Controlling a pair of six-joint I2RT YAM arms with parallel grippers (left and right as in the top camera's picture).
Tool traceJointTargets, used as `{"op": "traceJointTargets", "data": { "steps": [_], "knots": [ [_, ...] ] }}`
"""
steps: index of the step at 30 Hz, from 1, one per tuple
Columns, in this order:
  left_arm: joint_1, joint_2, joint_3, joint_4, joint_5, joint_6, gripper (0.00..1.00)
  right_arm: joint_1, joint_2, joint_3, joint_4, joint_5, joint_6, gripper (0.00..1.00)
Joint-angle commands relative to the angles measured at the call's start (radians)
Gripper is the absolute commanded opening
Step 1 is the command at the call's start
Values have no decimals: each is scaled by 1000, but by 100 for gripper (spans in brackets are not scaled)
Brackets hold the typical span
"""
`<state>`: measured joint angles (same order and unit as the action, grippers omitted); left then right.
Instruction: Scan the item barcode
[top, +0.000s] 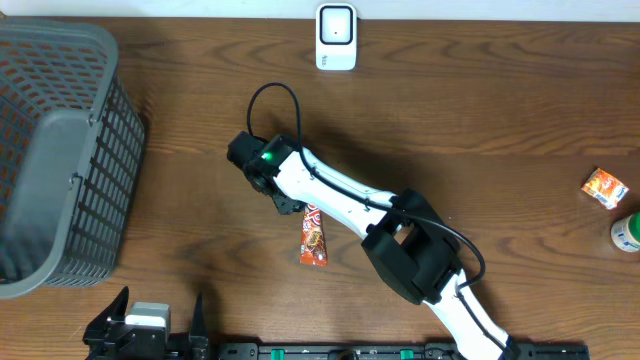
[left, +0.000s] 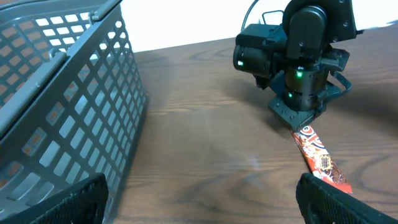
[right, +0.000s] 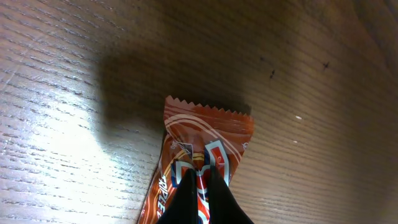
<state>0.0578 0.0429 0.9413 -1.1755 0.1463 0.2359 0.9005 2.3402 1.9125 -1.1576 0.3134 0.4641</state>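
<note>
Wood-grain desk (top: 480, 110) carries the snack bar (top: 314, 240) flat, well apart from the scanner (top: 336, 37), toward the robot. Its wrapper looks light, thin and slippery, so grip the crimped end. The right fingers (right: 185, 202) pinch that end now, and the left fingers (left: 74, 199) stand apart, empty.

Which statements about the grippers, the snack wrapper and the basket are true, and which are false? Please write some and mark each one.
1. The right gripper is shut on the snack wrapper. True.
2. The left gripper is shut on the basket. False: it is open and holds nothing.
3. The snack wrapper lies inside the basket. False: it is on the table, to the right of the basket.
4. The white device stands at the far table edge, apart from the wrapper. True.
</note>
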Motion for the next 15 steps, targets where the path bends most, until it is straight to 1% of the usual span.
{"op": "traceJointTargets", "data": {
  "steps": [1, 5, 7, 15],
  "knots": [
    [-2, -3, 5, 1, -9, 2, 96, -6, 11, -30, 11, -20, 18, 1],
    [-2, -3, 5, 1, -9, 2, 96, -6, 11, -19, 21, -51, 1, 1],
    [-2, -3, 5, 1, -9, 2, 96, -12, 9, -3, 16, -101, -21, 1],
    [-2, -3, 5, 1, -9, 2, 96, -94, -47, 55, 20, -549, -183, 1]
  ]
}}
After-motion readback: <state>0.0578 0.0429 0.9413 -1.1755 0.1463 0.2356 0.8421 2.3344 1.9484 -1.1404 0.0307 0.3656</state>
